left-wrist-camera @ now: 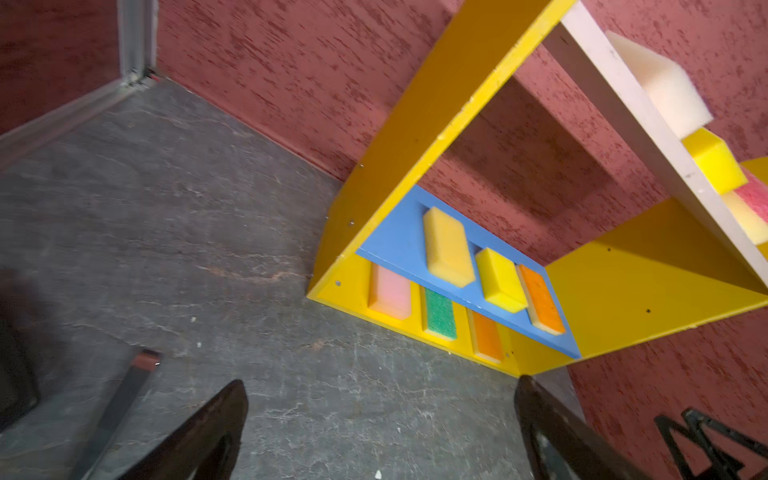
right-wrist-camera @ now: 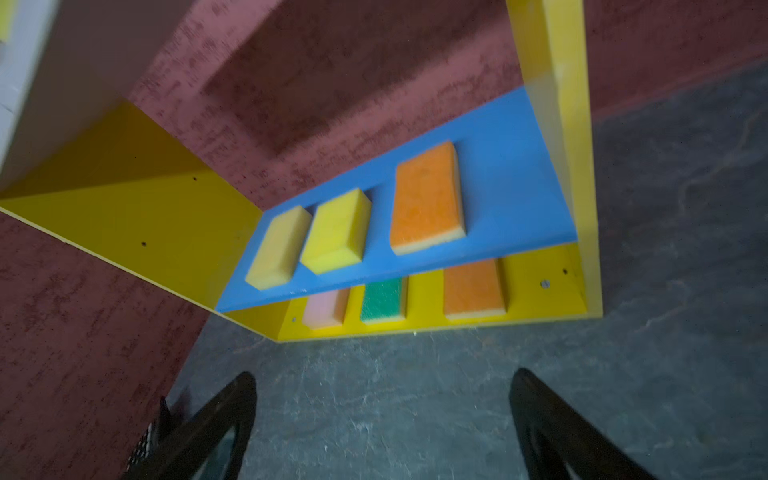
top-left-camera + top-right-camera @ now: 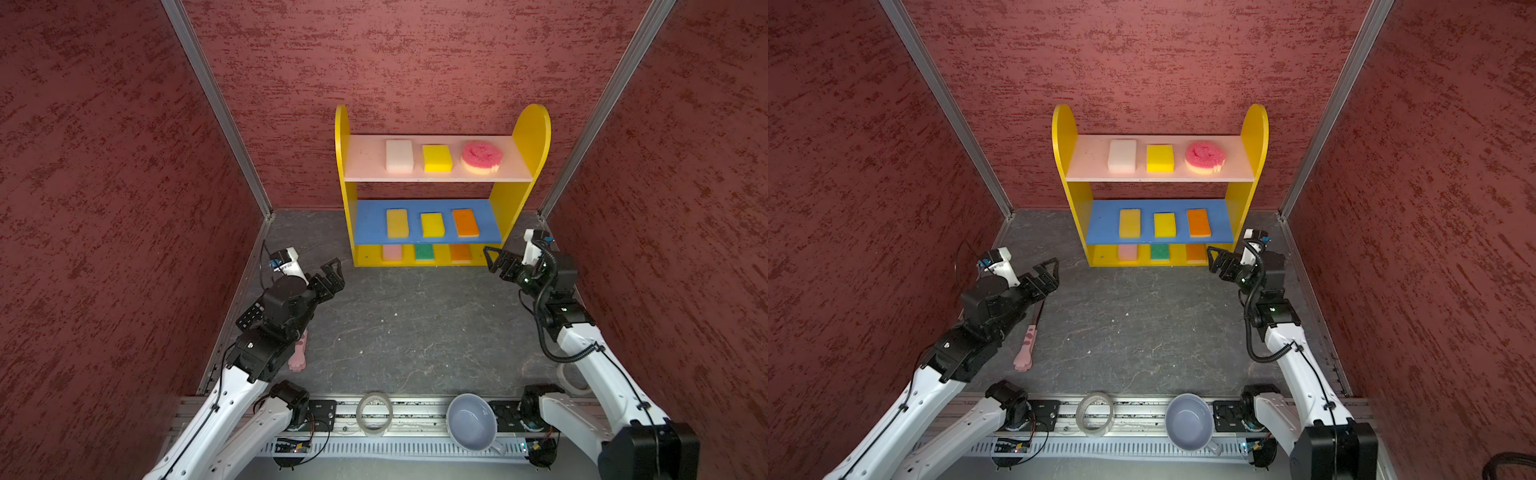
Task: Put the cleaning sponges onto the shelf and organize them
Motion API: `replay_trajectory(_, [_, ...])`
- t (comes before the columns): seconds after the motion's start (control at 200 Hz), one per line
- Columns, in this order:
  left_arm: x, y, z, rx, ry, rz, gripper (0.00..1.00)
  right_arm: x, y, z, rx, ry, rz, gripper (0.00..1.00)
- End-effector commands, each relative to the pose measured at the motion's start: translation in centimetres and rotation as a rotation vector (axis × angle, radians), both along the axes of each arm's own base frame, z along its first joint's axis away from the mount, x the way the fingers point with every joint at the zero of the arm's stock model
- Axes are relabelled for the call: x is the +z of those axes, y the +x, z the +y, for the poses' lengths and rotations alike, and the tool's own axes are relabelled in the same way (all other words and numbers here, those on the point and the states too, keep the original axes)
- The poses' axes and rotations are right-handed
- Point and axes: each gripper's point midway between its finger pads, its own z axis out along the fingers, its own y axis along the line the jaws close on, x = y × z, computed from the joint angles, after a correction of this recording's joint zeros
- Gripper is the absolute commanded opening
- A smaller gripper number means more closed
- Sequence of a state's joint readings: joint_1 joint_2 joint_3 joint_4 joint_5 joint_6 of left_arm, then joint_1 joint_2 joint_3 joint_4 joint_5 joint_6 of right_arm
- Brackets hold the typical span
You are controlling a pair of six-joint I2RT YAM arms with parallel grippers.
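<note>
The small three-tier shelf with yellow round-topped sides (image 3: 532, 137) stands at the back wall, three foam sponges (image 3: 437, 158) on each board. The left gripper (image 3: 332, 270) and right gripper (image 3: 490, 259) hover spread wide. A grey bowl (image 3: 471, 422) and a clear tape roll (image 3: 374, 430) sit at the front rail. A pink paw-shaped stick (image 3: 297, 361) lies under the left arm.

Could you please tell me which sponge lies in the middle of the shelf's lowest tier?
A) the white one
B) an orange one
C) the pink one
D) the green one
D: in a top view the green sponge lies on the yellow base of the shelf, between the pink sponge and an orange sponge.
</note>
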State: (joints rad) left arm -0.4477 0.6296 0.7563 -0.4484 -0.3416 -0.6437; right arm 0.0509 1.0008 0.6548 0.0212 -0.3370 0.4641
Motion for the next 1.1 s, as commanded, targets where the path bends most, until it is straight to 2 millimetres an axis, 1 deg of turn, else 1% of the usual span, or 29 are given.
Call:
replay_trajectory(0.0, [-0.2,0.0,2.7,0.136,0.049,-0.062,0.99,2.1,0.7,0.1,0.008,-0.043,-0.136,0.99])
replay_trajectory(0.095, [-1.0,0.2,3.0,0.141,0.117,-0.113,1.0,0.7,0.7,-1.0,-0.052,-0.098,-0.142,0.99])
replay_trajectory(0.155, [-2.2,0.6,2.5,0.096,0.195,-0.124,1.0,0.8,0.6,-1.4,-0.077,-0.104,-0.176,0.99])
replay_trajectory(0.195, [-3.0,0.7,2.5,0.088,0.234,-0.117,1.0,0.8,0.4,-1.8,-0.109,-0.125,-0.213,0.99])
replay_trajectory(0.235, [-4.1,0.8,2.7,0.101,0.253,-0.087,0.99,0.5,0.3,-2.8,-0.173,-0.142,-0.26,0.99])
replay_trajectory(0.296, [-5.4,0.9,2.9,0.106,0.273,-0.046,1.0,-0.8,0.1,-5.0,-0.311,-0.142,-0.288,0.99])
replay_trajectory(0.346, [-6.2,1.0,2.7,0.087,0.305,-0.019,0.99,-1.7,0.1,-5.9,-0.363,-0.145,-0.301,0.99])
replay_trajectory(0.441, [-7.3,1.2,2.4,0.056,0.367,0.012,1.0,-2.7,0.7,-5.7,-0.342,-0.235,-0.335,0.99])
replay_trajectory(0.501, [-8.2,1.3,2.6,0.054,0.399,0.035,1.0,-3.6,1.6,-5.9,-0.349,-0.269,-0.301,0.99])
replay_trajectory(0.601, [-9.7,1.0,3.7,0.108,0.414,0.09,1.0,-3.8,2.2,-6.1,-0.351,-0.323,-0.276,0.99])
replay_trajectory(0.676, [-10.3,0.8,4.2,0.125,0.427,0.101,1.0,-3.2,1.9,-6.3,-0.359,-0.357,-0.312,0.99])
replay_trajectory(0.741, [-10.6,0.7,4.6,0.138,0.435,0.101,0.99,-3.2,1.4,-7.3,-0.408,-0.385,-0.302,0.99])
replay_trajectory(0.852, [-11.4,0.6,4.8,0.12,0.448,0.096,0.99,-4.1,0.5,-8.9,-0.479,-0.456,-0.242,0.99])
replay_trajectory(0.947, [-11.4,0.9,4.4,0.072,0.43,0.087,1.0,-4.4,-0.2,-9.8,-0.528,-0.468,-0.247,0.99])
replay_trajectory(1.007, [-11.6,1.0,4.5,0.057,0.425,0.099,0.99,-4.5,-0.6,-10.4,-0.566,-0.465,-0.258,0.99])
replay_trajectory(1.092, [-11.8,1.1,4.7,0.041,0.45,0.124,0.99,-5.6,-1.3,-11.4,-0.626,-0.463,-0.241,0.99])
